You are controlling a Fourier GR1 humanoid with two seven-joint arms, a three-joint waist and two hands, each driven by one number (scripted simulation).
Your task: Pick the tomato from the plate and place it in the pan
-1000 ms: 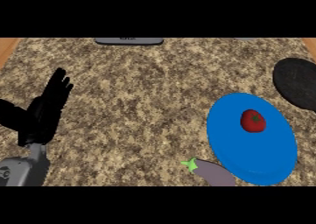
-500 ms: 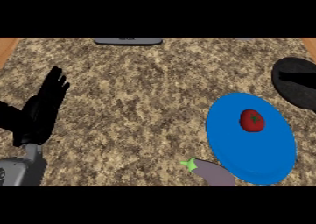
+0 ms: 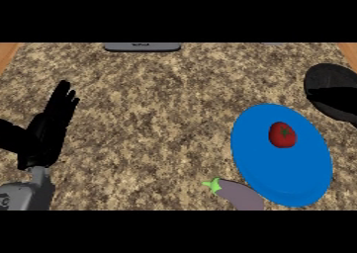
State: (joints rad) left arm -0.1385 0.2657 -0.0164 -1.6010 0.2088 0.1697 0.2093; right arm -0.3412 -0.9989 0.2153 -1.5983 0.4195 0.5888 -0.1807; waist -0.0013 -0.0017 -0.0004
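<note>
A red tomato (image 3: 282,134) lies on the upper part of a blue plate (image 3: 283,173) at the right of the counter. The black pan (image 3: 337,94) sits at the far right edge, just beyond the plate and partly cut off by the view. My left hand (image 3: 46,131) stands open at the left side, fingers up, far from the plate. The right hand shows at the right edge, in front of the pan.
A purple eggplant (image 3: 238,193) with a green stem lies against the plate's lower left rim. A grey appliance edge (image 3: 142,47) shows at the counter's back. Wooden strips border the speckled counter at both upper corners.
The view has drifted slightly, so plate, tomato and pan sit a little further left. The left hand stays open in nearly the same place.
</note>
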